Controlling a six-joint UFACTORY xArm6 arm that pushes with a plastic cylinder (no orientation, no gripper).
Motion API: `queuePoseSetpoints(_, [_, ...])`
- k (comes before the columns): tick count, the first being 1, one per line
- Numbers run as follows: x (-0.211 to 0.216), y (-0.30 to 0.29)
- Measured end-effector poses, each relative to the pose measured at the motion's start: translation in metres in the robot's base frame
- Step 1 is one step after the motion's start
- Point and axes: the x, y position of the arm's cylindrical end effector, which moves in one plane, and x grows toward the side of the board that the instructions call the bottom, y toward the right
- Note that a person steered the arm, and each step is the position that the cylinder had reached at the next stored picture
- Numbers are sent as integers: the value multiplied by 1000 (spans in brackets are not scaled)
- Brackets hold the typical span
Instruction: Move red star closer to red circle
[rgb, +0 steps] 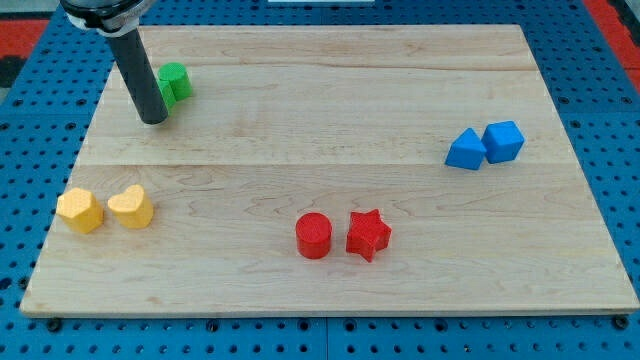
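My tip (153, 121), a bare rod tool with nothing to clamp, sits at eleven o'clock touching the green block (174, 83), well apart from the red star (368, 235) already just beside the red circle (313, 236); a careless push risks knocking them apart.

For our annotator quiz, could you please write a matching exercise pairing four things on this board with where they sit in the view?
Things:
1. red star
2. blue cube
3. green block
4. yellow heart

Places:
A. top left, beside my tip
B. right side
C. left side, lower
D. bottom centre, just right of the red circle

Pairs: 1-D, 2-B, 3-A, 4-C
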Motion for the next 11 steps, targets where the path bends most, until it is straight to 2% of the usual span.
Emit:
queuePoseSetpoints(1, [0,2])
queuePoseSetpoints(2, [14,40])
queuePoseSetpoints(3, [43,41])
queuePoseSetpoints(4, [44,36])
queuePoseSetpoints(5, [44,101])
queuePoseSetpoints(6, [54,224])
queuePoseSetpoints(7, [98,331])
queuePoseSetpoints(8, [161,362])
queuePoseSetpoints(9, [195,333])
queuePoseSetpoints(10, [194,261])
queuePoseSetpoints(11, [191,218])
